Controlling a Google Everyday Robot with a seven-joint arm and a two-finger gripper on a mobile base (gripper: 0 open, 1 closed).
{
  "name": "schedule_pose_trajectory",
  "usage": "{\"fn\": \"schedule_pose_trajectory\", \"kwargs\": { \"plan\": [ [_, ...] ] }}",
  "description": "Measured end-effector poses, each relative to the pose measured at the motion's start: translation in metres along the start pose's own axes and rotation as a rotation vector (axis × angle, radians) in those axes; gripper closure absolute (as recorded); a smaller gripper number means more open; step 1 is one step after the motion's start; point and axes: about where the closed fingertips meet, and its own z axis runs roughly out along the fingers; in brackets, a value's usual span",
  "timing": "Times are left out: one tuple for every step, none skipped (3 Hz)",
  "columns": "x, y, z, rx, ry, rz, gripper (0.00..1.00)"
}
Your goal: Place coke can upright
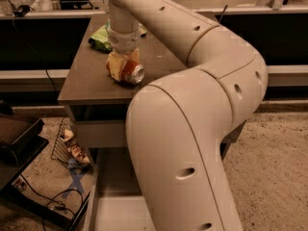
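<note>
Gripper: the gripper (123, 68) hangs wrist-down over the near part of the table (85, 84), its jaws clenched on the coke can (132, 73)
Coke can: lies on its side in the grasp, silver end turned toward the camera and to the right; low over the tabletop, and whether it touches the top cannot be told
Step in hand: judged to be turning the can from lying to standing, then setting it down
Doing it well: rotate the wrist until the can's axis is vertical before lowering; keep the grip firm but not crushing, since thin aluminium dents easily; lower until the bottom rim sits flat, then release straight and lift straight up
Where to set it: on the bare brown patch under the gripper, well in from the front edge
Neighbours: a green bag (100, 38) lies behind the gripper, apart from the can; the turn should stay clear of it
Risk: a release while tilted would likely let the can tip and roll
</note>
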Motion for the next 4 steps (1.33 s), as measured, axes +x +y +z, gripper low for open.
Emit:
{"fn": "schedule_pose_trajectory", "kwargs": {
  "plan": [
    [-0.0025, -0.0005, 0.0016, 0.001, -0.006, 0.0, 1.0],
    [-0.0025, -0.0005, 0.0015, 0.001, -0.007, 0.0, 1.0],
    [-0.0025, -0.0005, 0.0013, 0.002, -0.007, 0.0, 1.0],
    [-0.0017, -0.0009, -0.0009, 0.002, -0.016, 0.001, 1.0]
  ]
}}
